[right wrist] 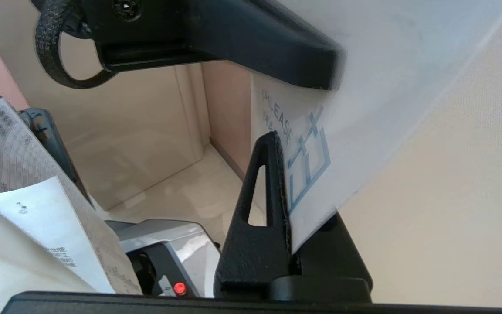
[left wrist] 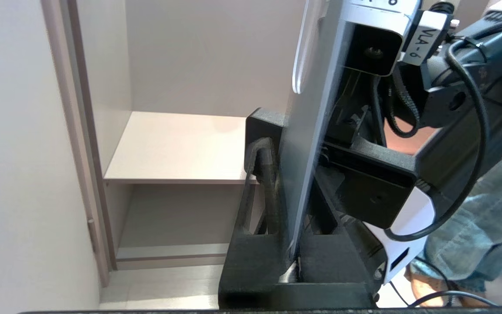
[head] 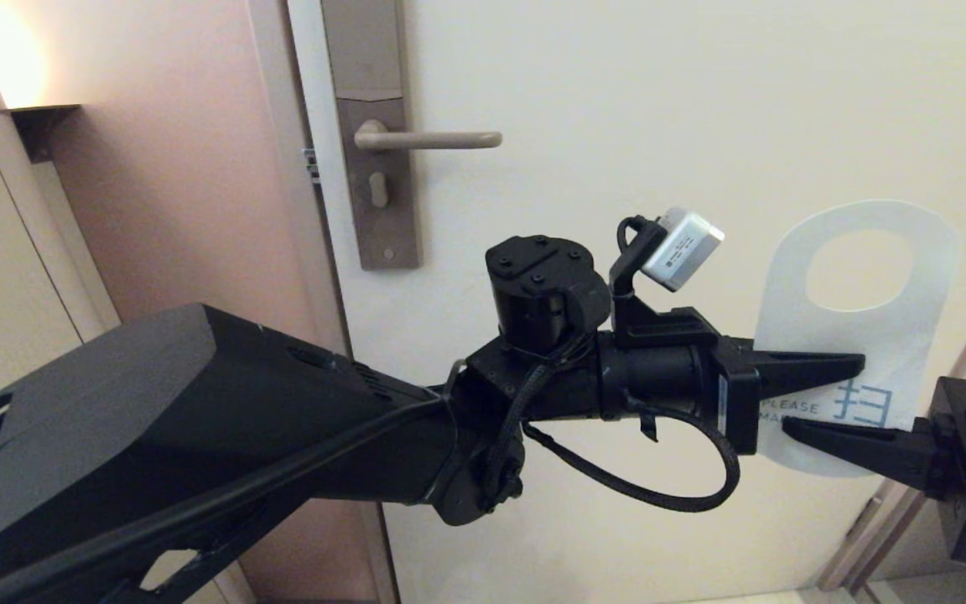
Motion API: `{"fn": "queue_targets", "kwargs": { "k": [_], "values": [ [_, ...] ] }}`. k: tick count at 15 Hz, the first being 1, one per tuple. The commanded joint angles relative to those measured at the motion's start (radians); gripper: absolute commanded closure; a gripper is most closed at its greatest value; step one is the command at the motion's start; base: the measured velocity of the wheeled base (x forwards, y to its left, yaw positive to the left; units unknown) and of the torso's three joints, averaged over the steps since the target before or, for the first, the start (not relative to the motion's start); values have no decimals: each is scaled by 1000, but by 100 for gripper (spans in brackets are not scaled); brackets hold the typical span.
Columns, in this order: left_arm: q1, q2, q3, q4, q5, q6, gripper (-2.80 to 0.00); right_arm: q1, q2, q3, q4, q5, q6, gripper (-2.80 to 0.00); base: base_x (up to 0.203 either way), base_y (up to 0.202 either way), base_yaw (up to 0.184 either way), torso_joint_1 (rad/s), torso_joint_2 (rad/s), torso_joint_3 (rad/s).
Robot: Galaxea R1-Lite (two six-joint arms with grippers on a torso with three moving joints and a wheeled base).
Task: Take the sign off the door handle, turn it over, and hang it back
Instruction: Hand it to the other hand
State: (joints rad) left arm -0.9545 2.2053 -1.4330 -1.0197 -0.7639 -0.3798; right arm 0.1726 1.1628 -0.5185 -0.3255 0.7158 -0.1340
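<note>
While the sign [head: 911,352] hangs well right of the door handle [head: 428,139], white face outward, both tools pinch it. Keep the right tool [head: 793,426] clamped on its lower edge before the left tool [head: 856,365] lets go.

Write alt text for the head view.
Two black grippers hold a white door sign between them in front of a cream door: the left gripper reaches in from the left, the right gripper from the right. The handle, up and to the left, is bare.
</note>
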Motion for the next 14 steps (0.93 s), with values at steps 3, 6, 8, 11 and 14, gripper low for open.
{"fn": "queue_targets", "kwargs": {
  "k": [3,6,8,11,14],
  "values": [
    [0,-1,5,-5,-2,-8,-280,1,0,5,-3,4,-4,0,0,0,0,0,0,0],
    [4,-9,21,-8,-3,-9,-280,1,-5,6,-3,5,-6,0,0,0,0,0,0,0],
    [13,-13,49,-42,-3,-10,-280,1,-9,8,-3,5,-6,0,0,0,0,0,0,0],
    [41,-34,110,-75,-5,-9,-280,1,-15,11,-3,5,-6,0,0,0,0,0,0,0],
    [73,-55,166,-106,-4,-7,-280,1,-15,17,-3,4,-7,0,0,0,0,0,0,0]
  ]
}}
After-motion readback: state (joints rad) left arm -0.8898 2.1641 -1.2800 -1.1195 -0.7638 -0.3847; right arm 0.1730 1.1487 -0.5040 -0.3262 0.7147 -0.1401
